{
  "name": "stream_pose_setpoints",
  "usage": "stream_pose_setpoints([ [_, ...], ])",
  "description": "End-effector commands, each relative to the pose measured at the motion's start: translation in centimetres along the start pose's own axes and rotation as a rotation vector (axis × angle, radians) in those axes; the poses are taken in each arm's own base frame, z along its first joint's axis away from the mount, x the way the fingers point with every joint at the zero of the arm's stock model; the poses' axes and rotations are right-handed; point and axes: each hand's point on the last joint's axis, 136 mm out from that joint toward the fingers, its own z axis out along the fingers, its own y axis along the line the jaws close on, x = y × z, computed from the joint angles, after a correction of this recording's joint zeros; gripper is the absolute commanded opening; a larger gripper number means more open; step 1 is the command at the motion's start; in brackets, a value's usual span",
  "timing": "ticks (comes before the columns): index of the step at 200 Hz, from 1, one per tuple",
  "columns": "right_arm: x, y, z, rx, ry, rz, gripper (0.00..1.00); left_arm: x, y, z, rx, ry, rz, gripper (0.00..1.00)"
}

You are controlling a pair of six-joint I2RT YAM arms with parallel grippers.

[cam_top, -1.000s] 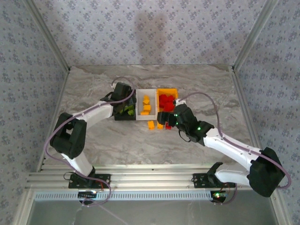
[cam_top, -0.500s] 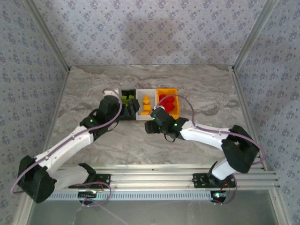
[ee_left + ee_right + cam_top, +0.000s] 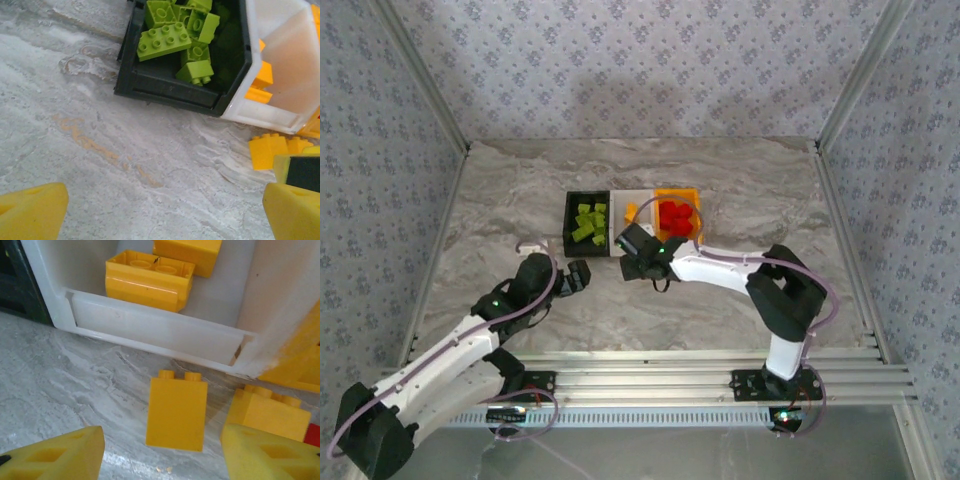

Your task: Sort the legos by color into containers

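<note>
- My right claw [image 3: 162, 452] hangs wide and empty over a yellow brick [image 3: 176, 412]. The brick lies flat on the surface [image 3: 60, 375], mid-surface, just on the near side of the white bin [image 3: 155, 332].
- Risk, as I judge it: a second yellow brick [image 3: 267, 412] lies close on the right, and closing could catch it and skew the grip.
- Descending this near the wall could shove the white bin.
- My left claw [image 3: 165, 210] is wide and empty, near the black bin [image 3: 165, 92] holding green bricks [image 3: 165, 42].

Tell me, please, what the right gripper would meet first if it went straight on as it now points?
Most likely the orange-yellow brick lying on the table, in line with the open right gripper; the white bin has its near wall just behind it. Depth is unclear.
</note>
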Motion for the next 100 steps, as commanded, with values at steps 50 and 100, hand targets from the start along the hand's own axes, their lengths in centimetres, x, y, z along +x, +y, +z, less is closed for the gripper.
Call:
stream_pose_setpoints([
  [50, 0.2, -0.5, 1.8, 0.138, 0.037, -0.05, 0.58, -0.2, 1.0, -0.5, -0.021, -0.033, -0.025, 1.0],
  [100, 0.9, -0.7, 3.1, 0.166, 0.06, -0.062, 0.51, -0.2, 1.1, -0.4, -0.019, -0.036, -0.034, 1.0],
])
